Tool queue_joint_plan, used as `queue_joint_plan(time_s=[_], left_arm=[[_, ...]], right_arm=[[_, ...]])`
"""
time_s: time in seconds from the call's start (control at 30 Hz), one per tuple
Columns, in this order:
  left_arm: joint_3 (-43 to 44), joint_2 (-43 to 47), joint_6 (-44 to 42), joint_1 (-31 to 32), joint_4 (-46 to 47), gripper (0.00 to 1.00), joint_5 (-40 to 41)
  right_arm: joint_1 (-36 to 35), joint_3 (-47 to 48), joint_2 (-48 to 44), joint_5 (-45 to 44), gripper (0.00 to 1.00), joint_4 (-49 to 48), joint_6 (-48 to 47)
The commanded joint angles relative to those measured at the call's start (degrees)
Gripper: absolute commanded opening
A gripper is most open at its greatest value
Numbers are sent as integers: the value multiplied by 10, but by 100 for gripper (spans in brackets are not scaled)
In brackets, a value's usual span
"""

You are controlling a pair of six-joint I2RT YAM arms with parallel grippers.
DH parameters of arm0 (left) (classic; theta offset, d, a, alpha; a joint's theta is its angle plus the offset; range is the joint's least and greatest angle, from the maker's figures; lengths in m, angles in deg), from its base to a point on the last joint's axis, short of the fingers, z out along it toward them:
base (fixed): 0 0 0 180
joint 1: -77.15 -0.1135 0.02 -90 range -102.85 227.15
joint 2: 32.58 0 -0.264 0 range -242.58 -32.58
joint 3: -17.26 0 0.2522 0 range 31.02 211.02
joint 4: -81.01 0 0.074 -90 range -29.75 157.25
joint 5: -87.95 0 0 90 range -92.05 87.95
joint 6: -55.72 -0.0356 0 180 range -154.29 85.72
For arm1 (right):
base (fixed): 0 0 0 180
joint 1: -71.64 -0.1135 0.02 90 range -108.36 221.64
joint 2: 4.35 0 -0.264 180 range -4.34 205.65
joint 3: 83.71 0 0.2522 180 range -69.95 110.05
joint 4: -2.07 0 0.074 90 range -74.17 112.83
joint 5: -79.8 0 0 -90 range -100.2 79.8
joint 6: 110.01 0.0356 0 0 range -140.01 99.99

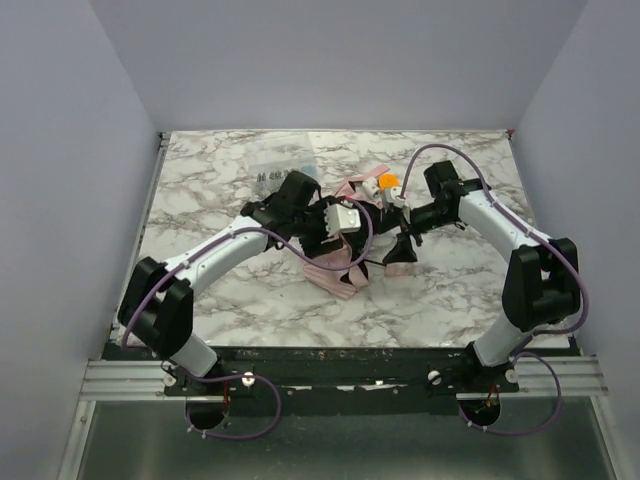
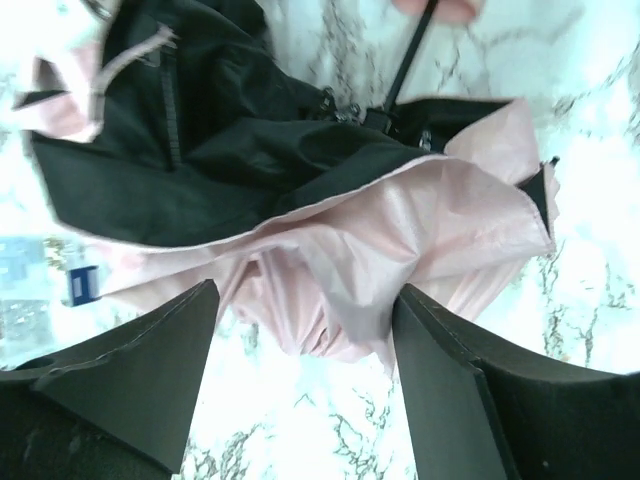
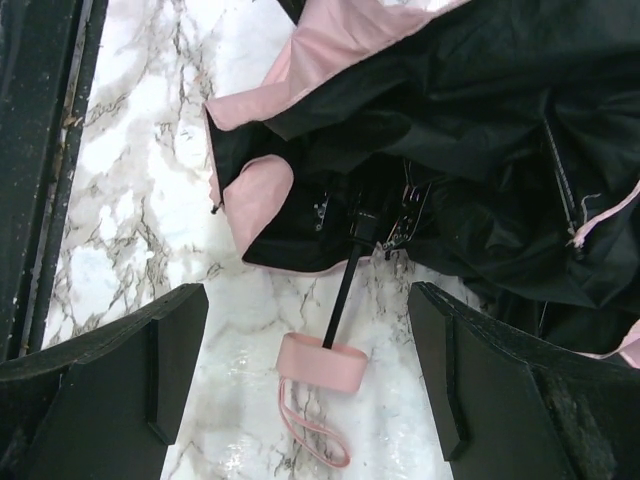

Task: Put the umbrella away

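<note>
My left jaws are open, nothing clamped. The umbrella [image 2: 400, 230] lies crumpled on the bench [image 1: 220, 170] just ahead, a pink fold bulging toward the gap between them. My right jaws are open too, hovering over the pink handle [image 3: 322, 362], centred between them. The black shaft [image 3: 343, 290] runs from it into the fabric.
</note>
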Motion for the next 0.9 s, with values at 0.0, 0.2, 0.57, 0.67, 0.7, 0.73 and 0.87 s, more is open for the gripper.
queue_joint_plan(time_s=[0.0, 0.2, 0.57, 0.67, 0.7, 0.73, 0.87], left_arm=[[-12, 91, 72, -17, 19, 74, -73], [-82, 205, 162, -69, 75, 75, -125], [210, -83, 476, -190, 32, 65, -112], [263, -162, 527, -186, 40, 62, -126], [279, -185, 537, -184, 36, 61, -134], [292, -213, 545, -182, 26, 59, -137], [308, -276, 564, -165, 7, 56, -128]], right_arm=[[-21, 5, -40, 1, 89, -25, 26], [-88, -17, -98, -48, 89, -51, 69], [-278, 23, -37, -255, 45, -301, 349], [-278, 36, 15, -348, 31, -312, 372], [-278, 24, 18, -370, 29, -320, 367], [-278, 5, 16, -382, 28, -326, 362], [-276, -70, -6, -401, 27, -338, 355]])
